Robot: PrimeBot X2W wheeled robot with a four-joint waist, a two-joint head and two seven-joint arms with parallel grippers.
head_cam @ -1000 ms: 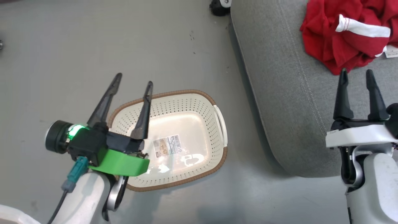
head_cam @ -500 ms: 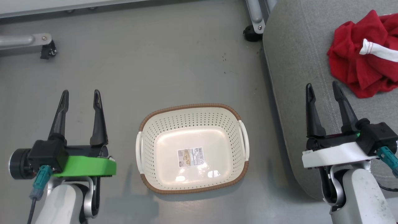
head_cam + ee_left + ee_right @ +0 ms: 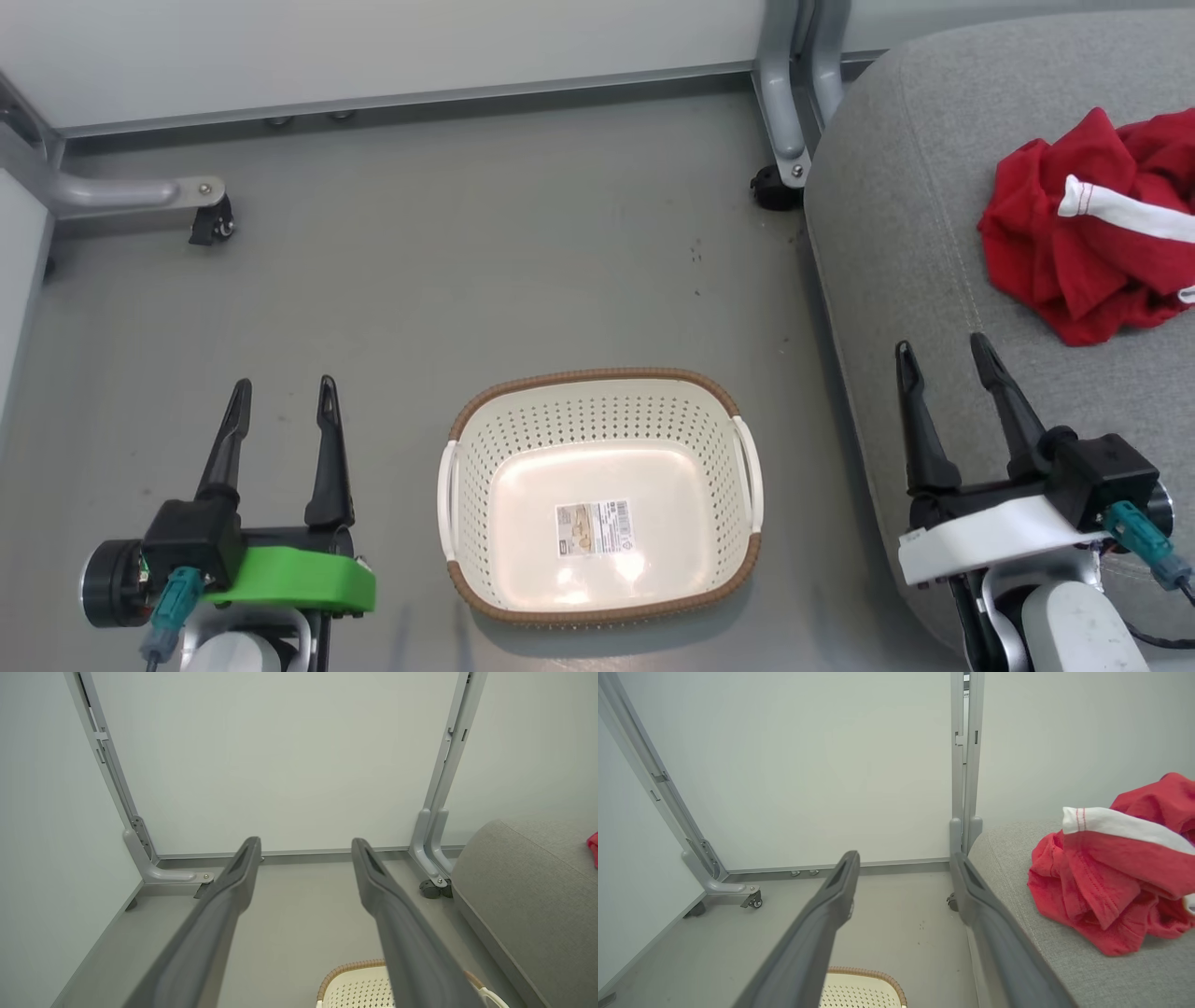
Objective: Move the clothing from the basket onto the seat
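Observation:
The red clothing (image 3: pixel 1092 243) with a white band lies crumpled on the grey seat (image 3: pixel 915 243) at the right; the right wrist view shows the clothing (image 3: pixel 1115 872) on the seat (image 3: pixel 1092 970) too. On the floor in the middle stands the cream basket (image 3: pixel 602 418) with a brown rim, holding nothing but its label. My left gripper (image 3: pixel 280 397) is open, low at the left of the basket. My right gripper (image 3: pixel 941 353) is open over the seat's near edge, short of the clothing. A corner of the basket (image 3: pixel 355 980) appears in the left wrist view.
A white wall with grey metal frame legs on castors (image 3: pixel 210 224) runs along the back, one leg (image 3: pixel 780 177) standing beside the seat. Grey floor (image 3: pixel 467 280) lies between the wall and the basket.
The head camera has swung and tilted, so the whole scene shifted. Both arms drew back low, the left gripper off the basket to its left, the right away from the clothing.

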